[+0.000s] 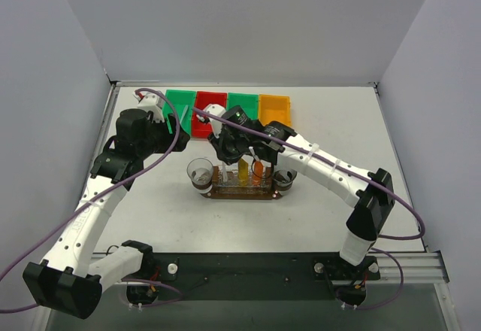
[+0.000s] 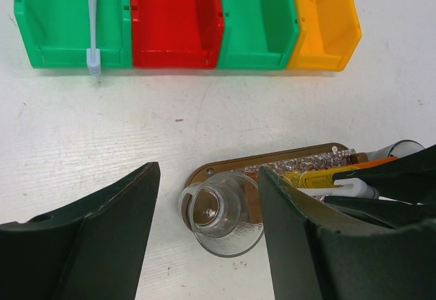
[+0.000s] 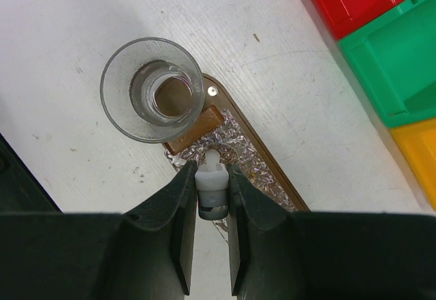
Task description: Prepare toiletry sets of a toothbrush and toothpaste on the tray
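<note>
The dark-brown tray (image 1: 242,192) lies mid-table, foil (image 3: 246,151) on its middle. A yellow toothpaste (image 1: 243,169) and an orange toothpaste (image 1: 258,169) rest on it. My right gripper (image 3: 212,172) hangs high above the tray (image 3: 216,90), shut on the end of a white toothbrush (image 3: 212,184). A second toothbrush (image 2: 92,20) lies in the left green bin (image 2: 54,24). My left gripper (image 2: 208,177) stands open, high above the table near that bin (image 1: 180,104), with nothing between its fingers.
A clear glass (image 1: 200,173) stands on the tray's left end and another (image 1: 284,180) on its right end. Behind the tray runs a row of bins: green, red (image 1: 209,111), green (image 1: 242,102), orange (image 1: 274,109). Grey walls close in three sides.
</note>
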Robot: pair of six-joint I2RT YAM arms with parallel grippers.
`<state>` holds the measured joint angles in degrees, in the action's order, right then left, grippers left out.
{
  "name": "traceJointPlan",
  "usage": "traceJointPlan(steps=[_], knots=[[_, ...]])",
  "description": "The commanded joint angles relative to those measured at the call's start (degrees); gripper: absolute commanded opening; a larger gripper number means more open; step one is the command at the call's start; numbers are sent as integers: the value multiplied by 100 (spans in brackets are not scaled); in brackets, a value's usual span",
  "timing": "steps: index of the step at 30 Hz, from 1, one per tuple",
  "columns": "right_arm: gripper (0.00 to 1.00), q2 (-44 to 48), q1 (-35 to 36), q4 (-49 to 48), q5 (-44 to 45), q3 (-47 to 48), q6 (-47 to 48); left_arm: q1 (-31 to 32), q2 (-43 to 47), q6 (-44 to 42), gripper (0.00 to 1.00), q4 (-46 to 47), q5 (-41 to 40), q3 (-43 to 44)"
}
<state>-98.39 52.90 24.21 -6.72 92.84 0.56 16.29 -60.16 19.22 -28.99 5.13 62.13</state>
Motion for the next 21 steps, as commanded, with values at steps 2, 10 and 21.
traceJointPlan(steps=[2, 10, 21], knots=[[0, -119, -26, -56, -66, 15, 120, -21, -22, -15, 70, 104, -38, 203], [0, -181, 0, -74, -40, -11, 243, -21, -22, -33, 70, 122, -29, 177], [0, -207, 44, -144, -31, -134, 357, -21, -31, -50, 70, 139, -20, 186]])
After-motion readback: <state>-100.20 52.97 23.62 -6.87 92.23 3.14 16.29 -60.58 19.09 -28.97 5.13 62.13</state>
